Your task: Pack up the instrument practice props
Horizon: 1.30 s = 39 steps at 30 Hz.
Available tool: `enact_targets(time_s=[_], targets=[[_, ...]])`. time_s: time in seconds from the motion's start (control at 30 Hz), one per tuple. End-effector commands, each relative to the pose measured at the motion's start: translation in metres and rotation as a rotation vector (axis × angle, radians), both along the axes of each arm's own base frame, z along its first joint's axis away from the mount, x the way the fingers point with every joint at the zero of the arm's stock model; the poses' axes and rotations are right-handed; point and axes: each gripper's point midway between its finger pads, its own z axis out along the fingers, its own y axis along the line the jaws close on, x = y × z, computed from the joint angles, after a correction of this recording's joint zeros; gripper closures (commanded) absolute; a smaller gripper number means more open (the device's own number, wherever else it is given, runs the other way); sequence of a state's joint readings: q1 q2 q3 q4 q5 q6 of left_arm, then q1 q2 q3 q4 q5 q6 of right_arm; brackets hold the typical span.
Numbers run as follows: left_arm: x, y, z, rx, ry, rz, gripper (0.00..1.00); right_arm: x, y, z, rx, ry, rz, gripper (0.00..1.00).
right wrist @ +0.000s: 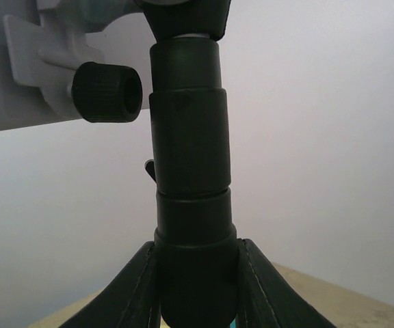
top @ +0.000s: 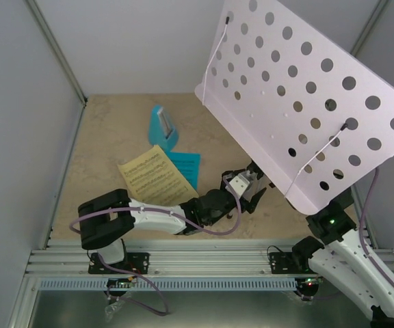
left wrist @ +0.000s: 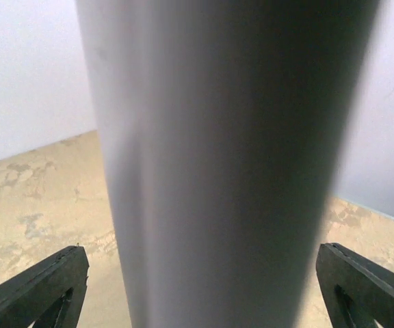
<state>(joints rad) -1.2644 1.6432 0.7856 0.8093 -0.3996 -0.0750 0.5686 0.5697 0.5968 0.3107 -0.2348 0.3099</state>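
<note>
The pale lilac music stand's round-holed desk (top: 306, 102) leans over the right half of the table. My right gripper (right wrist: 197, 246) is shut on the stand's black pole collar (right wrist: 189, 150), just below a black knob (right wrist: 107, 92); from above, the desk hides this gripper. My left gripper (top: 248, 183) reaches under the desk. Its fingers (left wrist: 40, 290) stand open on either side of a pale tube of the stand (left wrist: 224, 164), with gaps on both sides. The blue metronome (top: 163, 126) stands at the back. The yellow sheet (top: 154, 179) lies partly over the cyan sheet (top: 187, 167).
Grey walls (top: 19, 123) close in the beige tabletop (top: 115, 137) on the left, back and right. An aluminium rail (top: 197, 263) carrying both arm bases runs along the near edge. A lilac cable (top: 217, 229) loops off the left arm.
</note>
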Motion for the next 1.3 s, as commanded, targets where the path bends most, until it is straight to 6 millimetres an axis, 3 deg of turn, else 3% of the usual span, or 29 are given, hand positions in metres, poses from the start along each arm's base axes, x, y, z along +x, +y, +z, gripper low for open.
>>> enact_targets(time_s=[0.0, 0.23, 0.6, 0.7, 0.87, 0.97, 1.13, 1.2, 1.27], targets=[[-0.004, -0.012, -0.003, -0.016, -0.023, -0.033, 0.06, -0.004, -0.012, 0.017, 0.155, 0.061, 0.01, 0.99], [0.01, -0.021, -0.011, -0.014, -0.038, 0.044, 0.1, -0.004, -0.016, 0.021, 0.196, 0.085, 0.009, 1.0], [0.013, -0.023, -0.009, -0.012, -0.073, 0.111, 0.6, -0.005, -0.026, 0.023, 0.225, 0.083, -0.031, 1.0], [0.013, -0.024, -0.01, -0.009, -0.073, 0.11, 0.57, -0.006, -0.027, 0.023, 0.231, 0.082, -0.03, 0.99], [0.016, -0.028, -0.014, -0.004, -0.069, 0.123, 0.28, -0.006, -0.027, 0.023, 0.244, 0.084, -0.025, 1.0], [0.017, -0.031, -0.017, 0.004, -0.071, 0.126, 0.27, -0.006, -0.027, 0.023, 0.252, 0.091, -0.017, 0.99], [0.013, -0.038, -0.017, 0.029, -0.099, 0.087, 0.58, -0.006, -0.027, 0.024, 0.259, 0.097, -0.013, 0.99], [0.014, -0.033, -0.015, 0.042, -0.107, 0.099, 0.76, -0.007, -0.028, 0.025, 0.256, 0.095, -0.018, 1.0], [0.013, -0.025, -0.009, 0.048, -0.118, 0.109, 0.84, -0.007, -0.031, 0.029, 0.253, 0.086, -0.035, 0.99]])
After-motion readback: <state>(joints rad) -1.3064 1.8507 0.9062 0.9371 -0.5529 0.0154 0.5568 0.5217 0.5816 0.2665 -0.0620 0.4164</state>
